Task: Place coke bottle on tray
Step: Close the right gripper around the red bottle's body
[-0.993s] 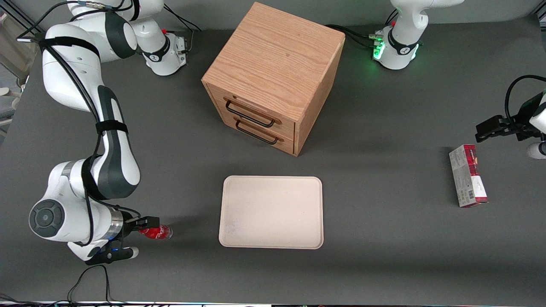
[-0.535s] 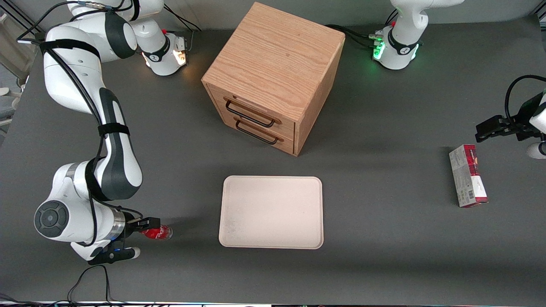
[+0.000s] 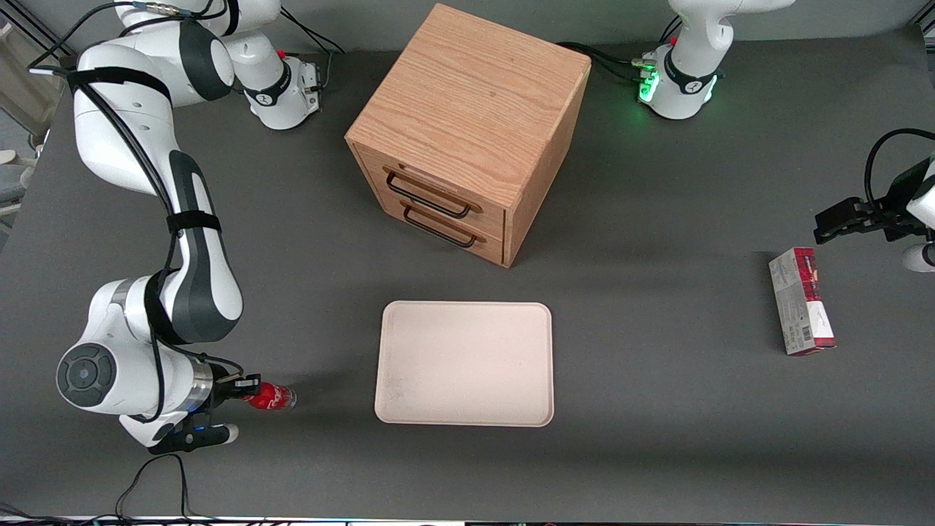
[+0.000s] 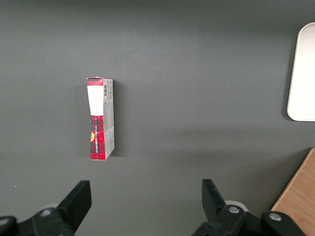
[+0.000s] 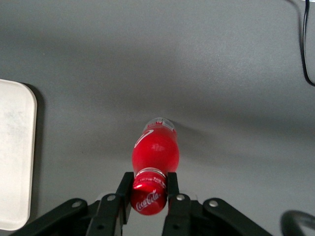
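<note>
- Down at the working arm's end of the worktop point(image 3: 657, 453), the bottle point(image 3: 272, 397) stands upright, well apart from the tray point(image 3: 464, 363).
- Right now the claw point(image 5: 149, 189) is pinched on the bottle, one finger on each side of the red cap point(image 5: 147, 194).
- It looks like a small plastic bottle, so I think it is light and easy to lift.
- Plastic like this is smooth and round, so I think it could slip or twist if the squeeze is too soft.
- The neck is thin and stiff, and the cap sits between the fingers. That looks like a good place to hold.
- The red belly point(image 5: 155, 150) is wider and may squash a bit, so I would not grab it there.
- Its bottom looks small, so I think it could tip over if it is set down crooked on the tray.
- A wooden cabinet point(image 3: 467, 131) stands farther from the front camera than the tray, and a carton point(image 3: 801, 301) lies toward the parked arm's end.
</note>
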`<state>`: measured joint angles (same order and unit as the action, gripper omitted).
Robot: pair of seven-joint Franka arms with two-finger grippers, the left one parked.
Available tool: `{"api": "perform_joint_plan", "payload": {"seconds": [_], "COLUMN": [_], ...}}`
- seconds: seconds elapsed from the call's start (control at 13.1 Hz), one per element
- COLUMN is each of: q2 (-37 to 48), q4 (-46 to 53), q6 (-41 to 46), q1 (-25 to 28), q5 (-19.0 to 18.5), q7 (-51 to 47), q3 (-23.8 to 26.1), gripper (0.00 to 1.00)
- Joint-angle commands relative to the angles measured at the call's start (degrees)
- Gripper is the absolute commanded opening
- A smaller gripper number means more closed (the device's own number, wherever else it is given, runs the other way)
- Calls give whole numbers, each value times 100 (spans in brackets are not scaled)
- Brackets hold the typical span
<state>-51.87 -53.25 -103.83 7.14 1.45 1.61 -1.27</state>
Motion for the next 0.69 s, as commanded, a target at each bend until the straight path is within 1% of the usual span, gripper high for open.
{"api": "perform_joint_plan", "payload": {"seconds": [0.0, 0.15, 0.38, 0.46, 0.61], "q2": [282, 554, 1046, 1343, 1828], "q4": [-98, -28, 445, 525, 526], "q6": [38, 598, 1976, 2416, 2954], "q1": [33, 33, 42, 42, 42], "q5": [-65, -66, -83, -83, -83], "q7": [-117, -117, -117, -117, -108], "q3": [-32, -58, -41, -32, -23], "gripper": [0, 0, 0, 0, 0]}}
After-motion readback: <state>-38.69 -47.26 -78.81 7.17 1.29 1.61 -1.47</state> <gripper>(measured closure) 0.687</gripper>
